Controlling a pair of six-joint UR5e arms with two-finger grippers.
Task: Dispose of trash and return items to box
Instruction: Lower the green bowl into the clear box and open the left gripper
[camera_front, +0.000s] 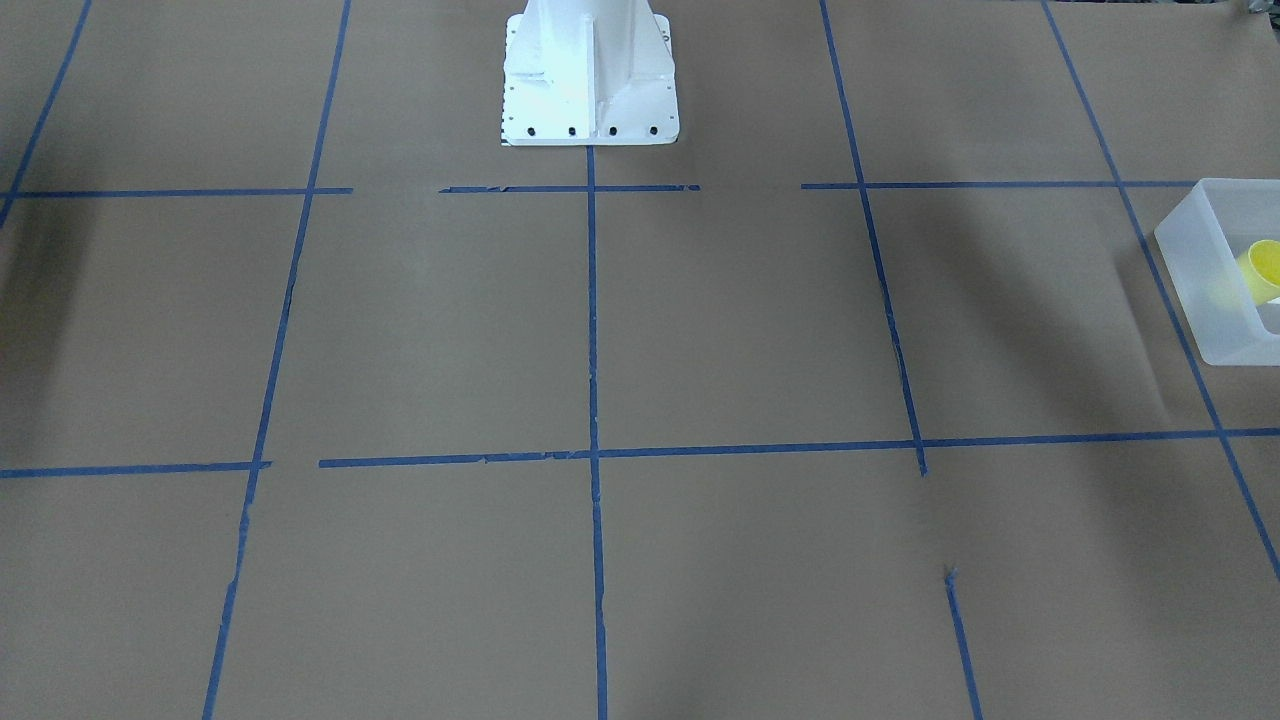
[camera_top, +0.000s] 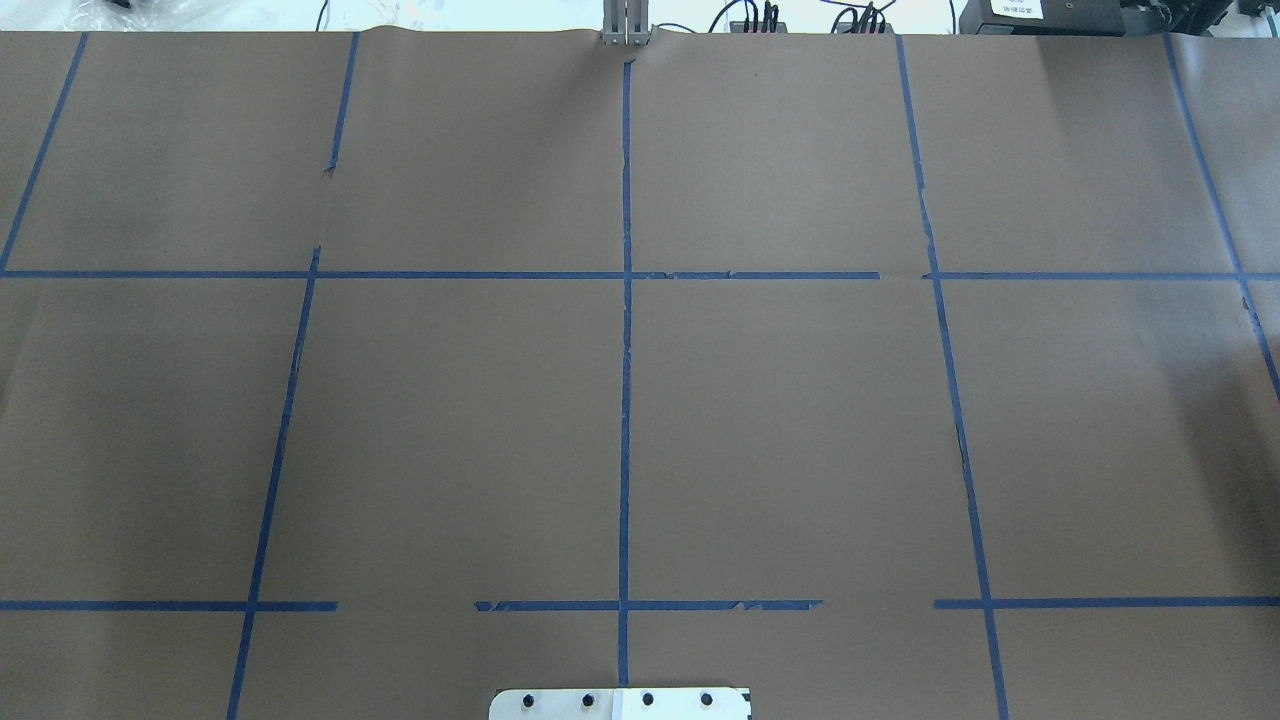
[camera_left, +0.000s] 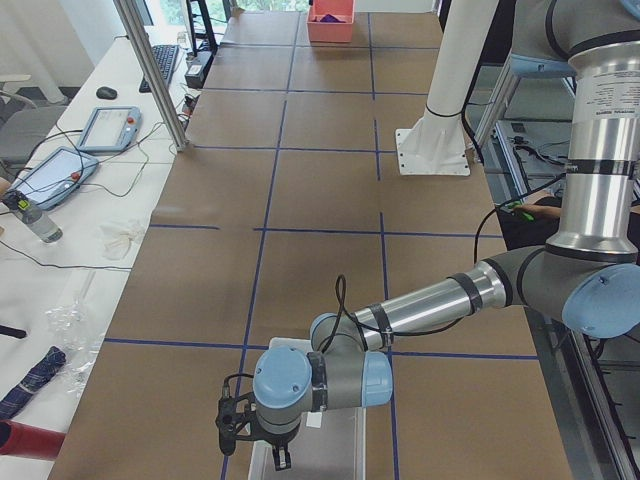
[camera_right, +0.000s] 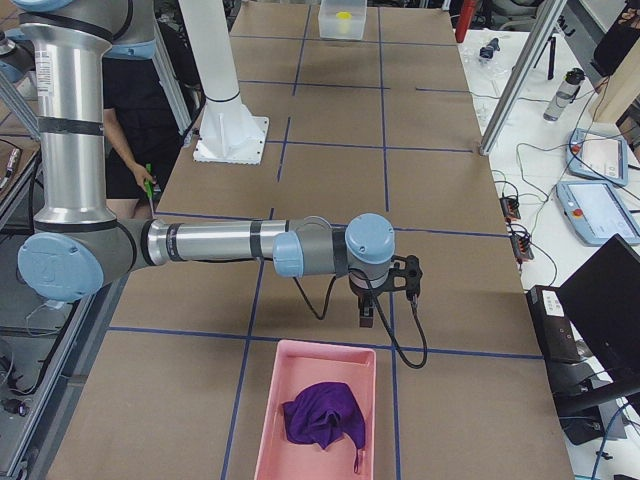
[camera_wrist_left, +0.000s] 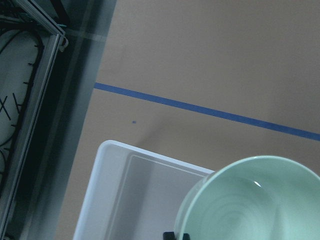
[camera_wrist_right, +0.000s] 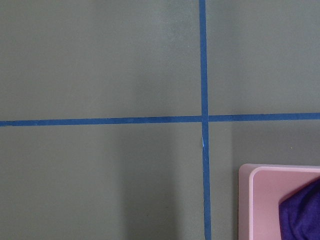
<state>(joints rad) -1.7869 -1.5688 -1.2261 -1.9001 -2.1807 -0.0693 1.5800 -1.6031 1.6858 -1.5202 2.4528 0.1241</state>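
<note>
The frosted-white box (camera_front: 1200, 290) stands at the table's end on my left side, and the yellow cup (camera_front: 1263, 270) lies inside it. In the left wrist view my left gripper (camera_wrist_left: 176, 235) straddles the rim of a pale green bowl (camera_wrist_left: 250, 200), holding it over the box's (camera_wrist_left: 115, 200) far corner. The exterior left view shows this gripper (camera_left: 282, 458) pointing down at the box (camera_left: 335, 445). My right gripper (camera_right: 366, 315) hangs over bare table beside a pink tray (camera_right: 270, 420); I cannot tell whether it is open or shut.
The pink tray holds a crumpled purple cloth (camera_right: 325, 412), which also shows in the right wrist view (camera_wrist_right: 300, 215). The white robot base (camera_front: 590, 80) stands at the table's back middle. Blue tape lines grid the brown table. Tablets and cables lie on a side bench (camera_right: 600, 170).
</note>
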